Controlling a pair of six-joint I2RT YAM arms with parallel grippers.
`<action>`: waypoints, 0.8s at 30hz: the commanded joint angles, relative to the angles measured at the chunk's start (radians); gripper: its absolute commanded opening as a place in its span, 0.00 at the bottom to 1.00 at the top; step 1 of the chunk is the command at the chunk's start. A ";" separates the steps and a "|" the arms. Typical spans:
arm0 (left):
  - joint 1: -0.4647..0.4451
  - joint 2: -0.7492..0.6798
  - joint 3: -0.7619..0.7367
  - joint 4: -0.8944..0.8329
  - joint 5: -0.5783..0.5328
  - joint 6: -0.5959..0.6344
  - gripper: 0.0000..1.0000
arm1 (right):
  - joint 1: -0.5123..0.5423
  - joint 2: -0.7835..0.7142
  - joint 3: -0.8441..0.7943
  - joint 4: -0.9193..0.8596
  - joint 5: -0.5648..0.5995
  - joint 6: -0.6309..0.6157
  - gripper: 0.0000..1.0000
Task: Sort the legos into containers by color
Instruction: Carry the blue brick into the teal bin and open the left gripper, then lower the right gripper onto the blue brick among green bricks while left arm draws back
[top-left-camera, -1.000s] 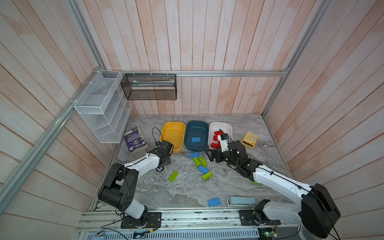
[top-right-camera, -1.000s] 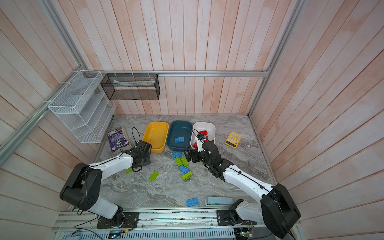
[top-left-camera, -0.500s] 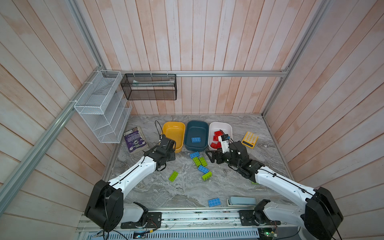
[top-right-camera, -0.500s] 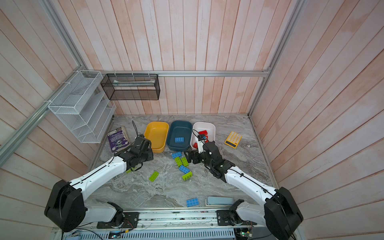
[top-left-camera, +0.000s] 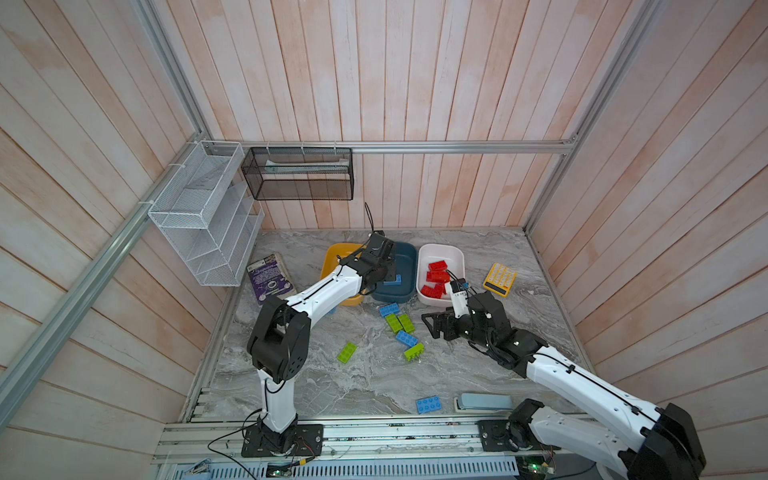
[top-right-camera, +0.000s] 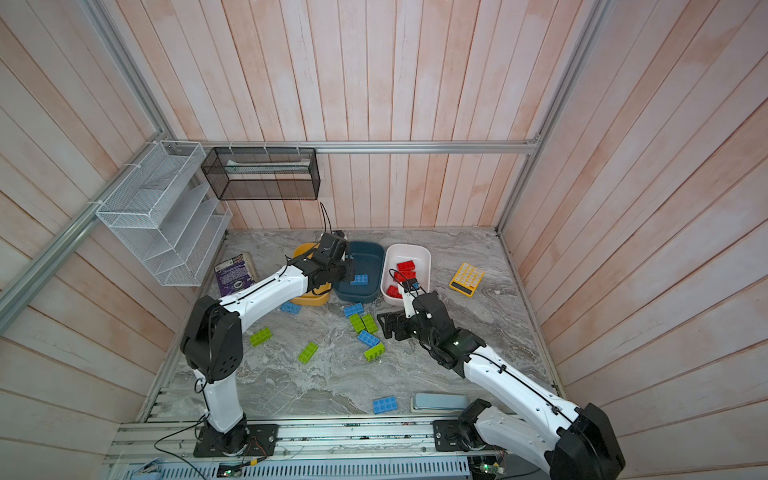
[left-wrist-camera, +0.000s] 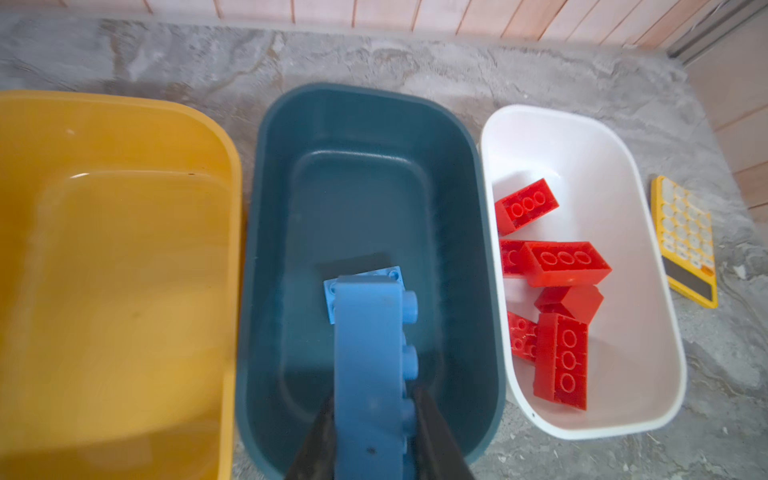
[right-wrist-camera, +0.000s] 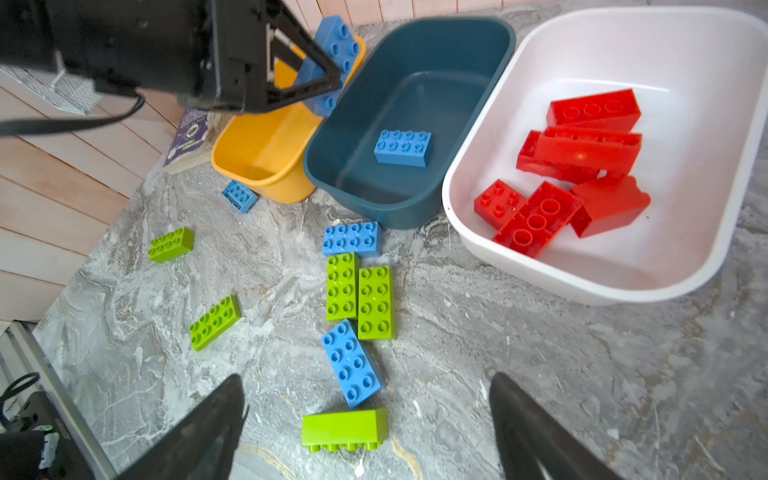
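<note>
My left gripper (left-wrist-camera: 372, 399) is shut on a blue lego (left-wrist-camera: 370, 353) and holds it over the dark teal container (left-wrist-camera: 469, 174), where another blue lego (right-wrist-camera: 402, 147) lies. In both top views that gripper (top-left-camera: 380, 270) (top-right-camera: 338, 270) hovers at the teal container's left rim. The yellow container (left-wrist-camera: 124, 104) has nothing in it. The white container (top-left-camera: 457, 253) holds several red legos (right-wrist-camera: 582, 145). My right gripper (right-wrist-camera: 366, 380) stands open above a blue lego (right-wrist-camera: 351, 363) and a green lego (right-wrist-camera: 345, 428) lying on its side. It touches neither.
Loose on the marble lie a green pair (top-left-camera: 399, 323), single greens (top-left-camera: 347, 352) (top-right-camera: 260, 336) and blues (top-left-camera: 388, 309) (top-right-camera: 290, 307) (top-left-camera: 428, 404). A yellow calculator (top-left-camera: 500, 279), a pale blue stapler (top-left-camera: 484, 402), a book (top-left-camera: 270, 280) and wall racks (top-left-camera: 199, 216) surround them.
My left arm has risen from the table in front of the yellow container and swung right and back, carrying the blue lego over the teal container. The right gripper has barely shifted.
</note>
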 joint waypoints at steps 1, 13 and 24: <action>0.001 0.066 0.085 -0.012 0.043 0.048 0.27 | 0.010 -0.013 -0.032 -0.086 0.010 -0.005 0.91; 0.017 0.061 0.082 0.011 0.065 0.045 0.71 | 0.048 0.139 0.030 -0.089 0.009 -0.048 0.95; 0.022 -0.324 -0.263 0.086 -0.026 0.041 0.76 | 0.159 0.414 0.198 -0.124 0.046 -0.125 0.94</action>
